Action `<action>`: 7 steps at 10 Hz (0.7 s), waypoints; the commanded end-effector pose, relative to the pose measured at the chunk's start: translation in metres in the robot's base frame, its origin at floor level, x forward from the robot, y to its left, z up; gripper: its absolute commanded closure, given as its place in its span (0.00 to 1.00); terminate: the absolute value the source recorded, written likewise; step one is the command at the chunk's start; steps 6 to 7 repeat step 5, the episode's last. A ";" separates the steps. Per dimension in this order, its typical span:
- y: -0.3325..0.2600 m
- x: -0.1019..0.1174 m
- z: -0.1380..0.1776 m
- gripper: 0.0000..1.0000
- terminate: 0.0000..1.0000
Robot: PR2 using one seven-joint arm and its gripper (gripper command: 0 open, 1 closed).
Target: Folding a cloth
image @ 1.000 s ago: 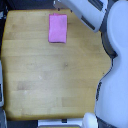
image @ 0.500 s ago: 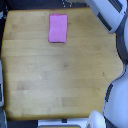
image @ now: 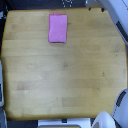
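Near the far edge of the wooden tabletop (image: 65, 80) the cloth (image: 57, 28) lay flat as a neat pink rectangle, nothing touching it, whether already folded unclear; no gripper showed, so its jaws' state went unrecorded.

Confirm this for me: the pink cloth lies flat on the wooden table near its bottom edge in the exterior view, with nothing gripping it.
Not quite. The pink cloth does lie flat on the wooden table with nothing gripping it, but it sits near the top edge, not the bottom, as the exterior view shows.
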 end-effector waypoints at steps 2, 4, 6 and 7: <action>-0.138 -0.046 -0.014 0.00 0.00; -0.168 -0.053 -0.020 0.00 0.00; -0.172 -0.053 -0.021 0.00 1.00; -0.172 -0.053 -0.021 0.00 1.00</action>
